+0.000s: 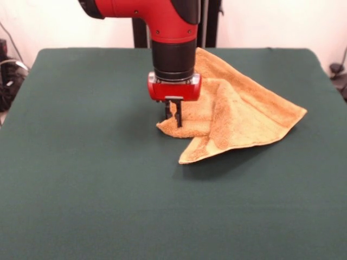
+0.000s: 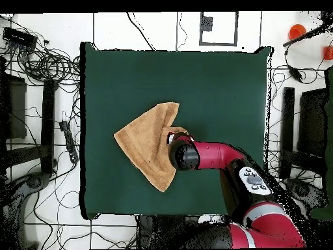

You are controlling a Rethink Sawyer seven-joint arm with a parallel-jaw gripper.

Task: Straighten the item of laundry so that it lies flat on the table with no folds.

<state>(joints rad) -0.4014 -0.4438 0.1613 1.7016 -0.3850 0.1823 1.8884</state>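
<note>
Front view: a red and black robot arm's gripper [image 1: 174,115] pinches a raised fold of the golden-tan terry towel [image 1: 238,116], crumpled right of centre on the dark green felt table [image 1: 87,179]. Overhead view: the towel [image 2: 146,146] lies folded into a triangle at centre-left.

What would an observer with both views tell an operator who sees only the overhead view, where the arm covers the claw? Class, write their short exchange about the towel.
Operator: From above, the arm hides the claw. Is it touching the towel?
Observer: Yes. In the front view the claw is down at one edge of the towel, shut on a small pinch of cloth.
Operator: From above the towel looks like a flat triangle. Is it flat?
Observer: No. The front view shows a thick rolled fold running through its middle, standing up from the table.
</note>
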